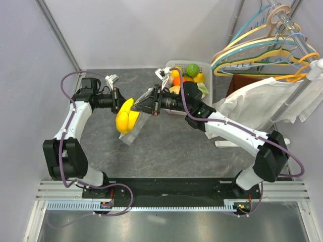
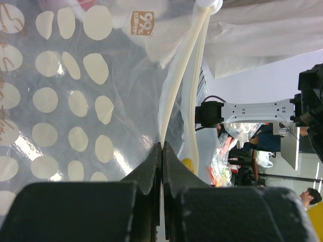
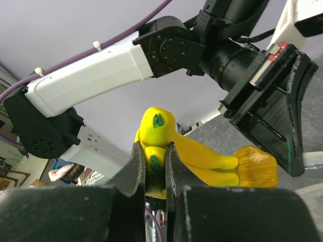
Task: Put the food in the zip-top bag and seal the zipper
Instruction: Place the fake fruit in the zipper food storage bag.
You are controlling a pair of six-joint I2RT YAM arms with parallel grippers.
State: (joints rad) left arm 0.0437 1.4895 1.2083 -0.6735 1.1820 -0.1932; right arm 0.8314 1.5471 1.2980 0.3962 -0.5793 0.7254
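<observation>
My right gripper (image 1: 137, 107) is shut on a yellow banana bunch (image 1: 126, 117), gripping one banana tip between its fingers in the right wrist view (image 3: 156, 154); the bunch (image 3: 202, 151) hangs in the air at the mouth of the zip-top bag (image 1: 132, 132). My left gripper (image 1: 121, 105) is shut on the bag's edge and holds it up. In the left wrist view the clear dotted bag (image 2: 75, 101) fills the left, and the cream zipper strip (image 2: 174, 91) runs up from my shut left gripper (image 2: 162, 146). More food, green (image 1: 192, 69), orange (image 1: 176, 78) and yellow (image 1: 200, 77), lies in the basket.
The white slotted basket (image 1: 210, 68) stands at the back of the table behind my right wrist. A rack of coloured hangers (image 1: 262, 50) and a white garment (image 1: 267, 98) stand at the right. The left arm (image 3: 101, 70) reaches close to the banana.
</observation>
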